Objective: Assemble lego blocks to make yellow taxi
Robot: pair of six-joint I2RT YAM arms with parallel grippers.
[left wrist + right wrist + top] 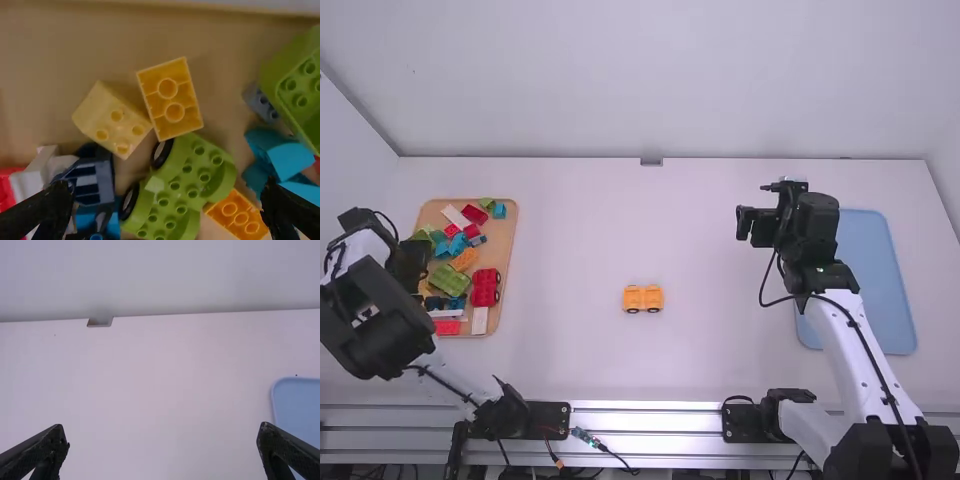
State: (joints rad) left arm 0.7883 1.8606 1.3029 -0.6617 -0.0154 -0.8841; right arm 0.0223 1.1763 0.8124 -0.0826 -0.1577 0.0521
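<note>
My left gripper [167, 191] is over the tray [501, 240], jaws wide, empty; the orange block [170, 97] crowding the yellow block [112, 120] could foul my grab. The orange car [643, 298] sits on the counter [710, 350]; right gripper [162, 431] empty, jaws wide.

I count 1 white table [570, 230], bearing: 1 tan tray [509, 235], below the jaws of the left gripper [414, 264]; 1 yellow wheeled block piece [643, 297], between the 2 sets of jaws; 1 blue tray [880, 300], near the right gripper's [754, 206] jaws.
</note>
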